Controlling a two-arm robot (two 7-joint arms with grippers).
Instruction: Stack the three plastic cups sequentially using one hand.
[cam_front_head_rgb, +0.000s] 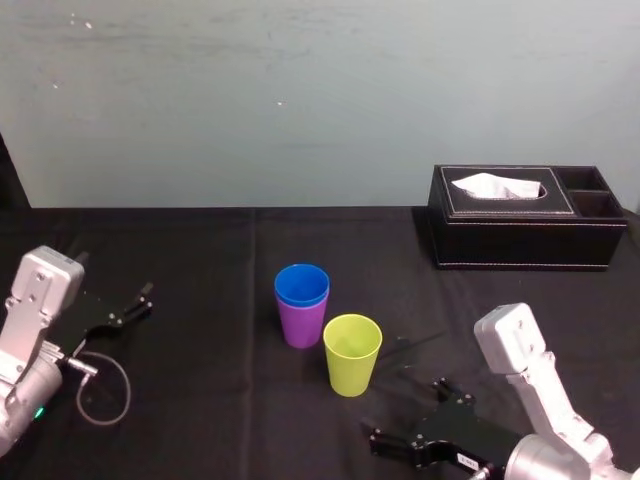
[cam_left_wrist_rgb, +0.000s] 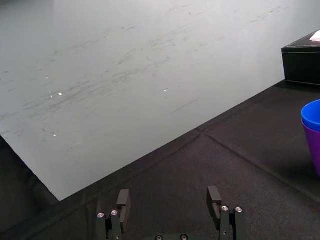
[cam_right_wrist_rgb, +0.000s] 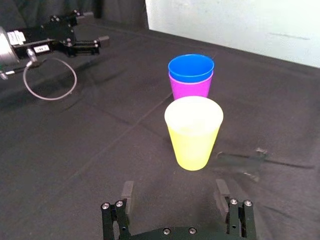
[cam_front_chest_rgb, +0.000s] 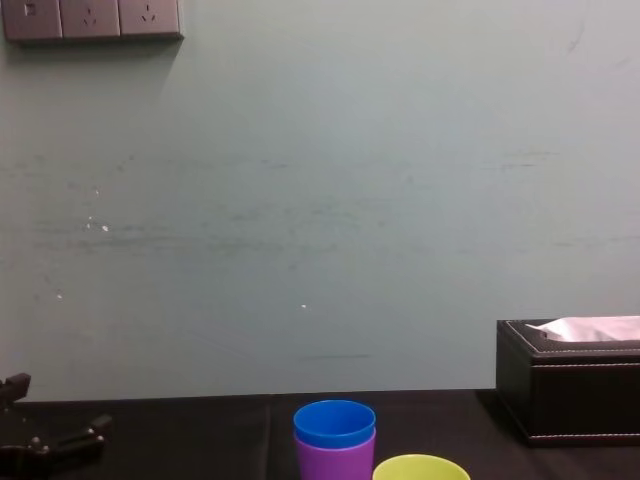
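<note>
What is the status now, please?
Right gripper open, facing yellow cup. Left gripper open, parked left. Blue cup nested in purple cup; yellow not yet stacked. Nothing blocks it.

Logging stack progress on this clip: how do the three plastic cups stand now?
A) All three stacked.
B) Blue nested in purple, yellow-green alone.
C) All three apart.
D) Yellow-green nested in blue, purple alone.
B: the blue tapered plastic cup sits inside the purple tapered plastic cup, and the yellow-green tapered plastic cup stands by itself beside them.
</note>
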